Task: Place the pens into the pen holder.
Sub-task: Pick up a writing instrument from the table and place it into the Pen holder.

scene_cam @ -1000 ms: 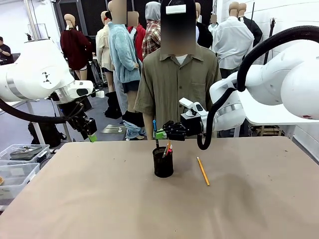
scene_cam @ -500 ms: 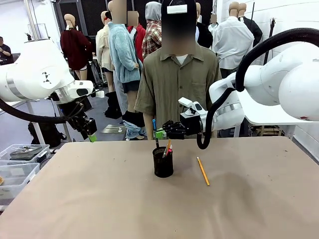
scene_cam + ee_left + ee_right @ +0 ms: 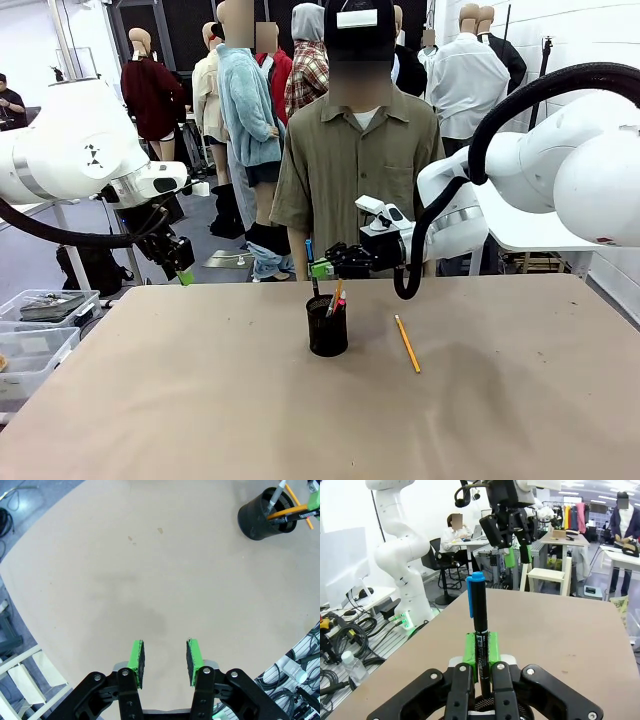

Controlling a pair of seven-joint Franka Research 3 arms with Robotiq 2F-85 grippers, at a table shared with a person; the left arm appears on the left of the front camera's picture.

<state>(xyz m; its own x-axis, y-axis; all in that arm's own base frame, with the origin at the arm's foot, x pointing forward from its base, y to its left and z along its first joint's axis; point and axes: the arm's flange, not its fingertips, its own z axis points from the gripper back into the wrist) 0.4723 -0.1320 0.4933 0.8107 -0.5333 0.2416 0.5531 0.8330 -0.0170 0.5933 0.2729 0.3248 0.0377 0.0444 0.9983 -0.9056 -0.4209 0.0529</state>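
Note:
The black mesh pen holder (image 3: 327,328) stands at the table's middle and holds several pens, among them an orange pencil (image 3: 336,296) and a white-silver pen (image 3: 275,495). In the left wrist view the pen holder (image 3: 258,516) sits at the top right. Just above its far-left rim, my right gripper (image 3: 321,268) is shut on a blue-capped pen (image 3: 310,254), held upright. The right wrist view shows that blue pen (image 3: 479,625) clamped between the green pads of the right gripper (image 3: 480,652). A yellow pencil (image 3: 407,343) lies on the table to the right of the holder. My left gripper (image 3: 184,271) hangs open and empty over the table's far-left corner; the left gripper (image 3: 165,656) is above bare tabletop.
A person (image 3: 355,170) stands at the far side behind the holder, hands out of sight. Clear plastic bins (image 3: 45,305) sit off the table's left edge. The tan table (image 3: 200,400) has free room in front and to both sides of the holder.

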